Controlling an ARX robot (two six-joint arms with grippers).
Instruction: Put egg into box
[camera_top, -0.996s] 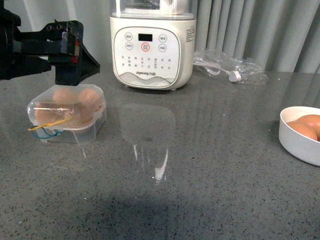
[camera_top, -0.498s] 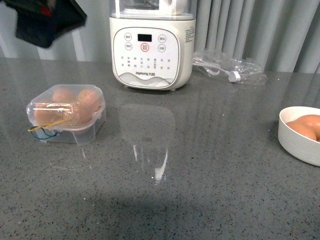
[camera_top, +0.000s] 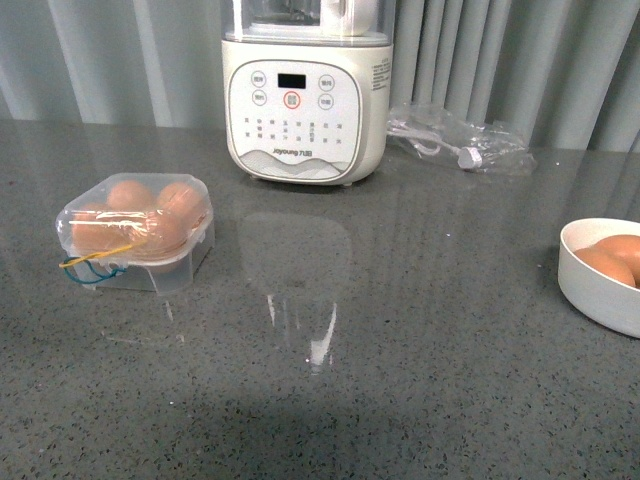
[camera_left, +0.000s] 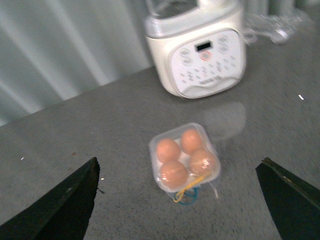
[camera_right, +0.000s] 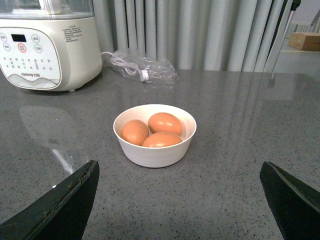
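Sitting on the grey counter at the near left, the box has its clear lid down over four brown eggs, one to each cell, and the yellow and blue elastic bands hang at its near-left edge. With every cell filled and the lid shut, the loading looks finished to me, which would explain why neither arm shows in the front view. From the left wrist view the box lies well below and ahead, near the white blender at the far side. The left gripper has its two dark fingers spread wide to either edge of that picture, with nothing between them. The right gripper is likewise splayed wide and empty, and hangs on the near side of the white bowl, which holds three more brown eggs at the right of the counter; a crumpled clear bag lies beyond it.

The egg I take for the last one placed cannot be told from its neighbours; any of the four could be it. Each appears to stand in its cell with its long axis roughly upright, one rounded end up under the lid, though the plastic blurs this. The box itself sits flat, a side turned towards the robot.
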